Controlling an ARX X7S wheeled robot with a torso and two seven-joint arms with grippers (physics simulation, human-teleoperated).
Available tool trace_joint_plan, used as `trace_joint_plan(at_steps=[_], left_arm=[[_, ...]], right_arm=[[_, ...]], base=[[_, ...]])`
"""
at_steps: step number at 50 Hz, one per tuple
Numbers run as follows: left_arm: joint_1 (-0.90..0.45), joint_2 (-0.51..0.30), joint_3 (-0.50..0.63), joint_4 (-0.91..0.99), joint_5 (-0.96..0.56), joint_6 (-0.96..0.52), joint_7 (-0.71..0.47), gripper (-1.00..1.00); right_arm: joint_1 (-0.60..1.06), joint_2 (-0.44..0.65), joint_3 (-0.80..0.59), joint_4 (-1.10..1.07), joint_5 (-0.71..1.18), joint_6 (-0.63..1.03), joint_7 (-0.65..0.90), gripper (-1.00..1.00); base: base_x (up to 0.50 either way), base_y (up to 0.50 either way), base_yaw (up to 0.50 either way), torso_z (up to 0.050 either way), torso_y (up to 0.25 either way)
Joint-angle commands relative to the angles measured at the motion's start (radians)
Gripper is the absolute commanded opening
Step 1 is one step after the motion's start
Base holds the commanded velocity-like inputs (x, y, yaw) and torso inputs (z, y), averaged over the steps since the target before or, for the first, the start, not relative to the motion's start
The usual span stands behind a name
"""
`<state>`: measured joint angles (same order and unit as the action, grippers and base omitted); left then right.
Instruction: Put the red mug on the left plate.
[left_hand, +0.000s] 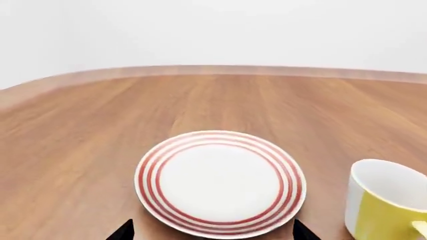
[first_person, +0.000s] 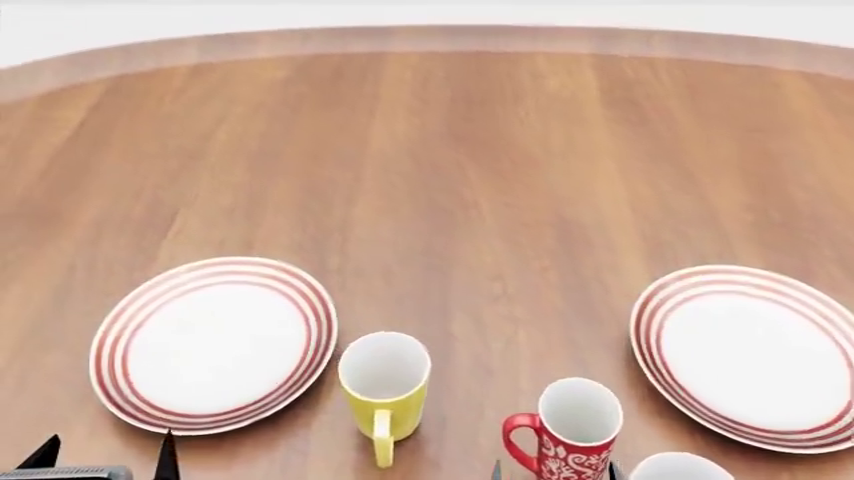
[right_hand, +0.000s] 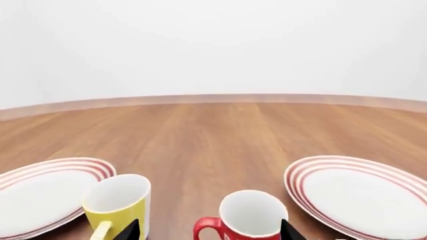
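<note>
Right end effector (right_hand: 210, 231) wide open, tips flanking red mug (right_hand: 248, 220).

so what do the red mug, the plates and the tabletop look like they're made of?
Small red floral-patterned mug: looks like glazed ceramic, white inside, smooth printed scrolls. Round white red-ringed left plate and right plate: likely ceramic too, smooth with a thin rim. Brown tabletop: wood or wood-look laminate, with visible grain and plank seams.

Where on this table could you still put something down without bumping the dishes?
The whole far stretch of the table is bare, and so is the strip between the left plate and the right plate, beyond the mugs. Both plates are empty. The near edge is crowded: yellow mug, red mug and a white mug.
</note>
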<state>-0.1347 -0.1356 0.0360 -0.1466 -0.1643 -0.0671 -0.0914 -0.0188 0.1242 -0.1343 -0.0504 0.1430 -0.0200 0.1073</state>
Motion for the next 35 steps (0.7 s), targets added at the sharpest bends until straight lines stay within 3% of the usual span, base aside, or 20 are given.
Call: trace_joint_plan(at_steps=[1,35], left_arm=[[0.007,-0.006,0.009,0.002,-0.007,0.019,-0.005,1.0],[0.015,-0.024,0.036,0.007,-0.026,0.037,-0.013,1.0]], right_arm=[[0.001,0.009,-0.01,0.001,0.011,-0.002,0.01,1.0],[0.005,0.029,-0.036,0.003,0.036,-0.006,0.032,1.0]], base=[[0.25,0.25,0.0,0.0,0.0],[0.25,0.25,0.0,0.0,0.0]])
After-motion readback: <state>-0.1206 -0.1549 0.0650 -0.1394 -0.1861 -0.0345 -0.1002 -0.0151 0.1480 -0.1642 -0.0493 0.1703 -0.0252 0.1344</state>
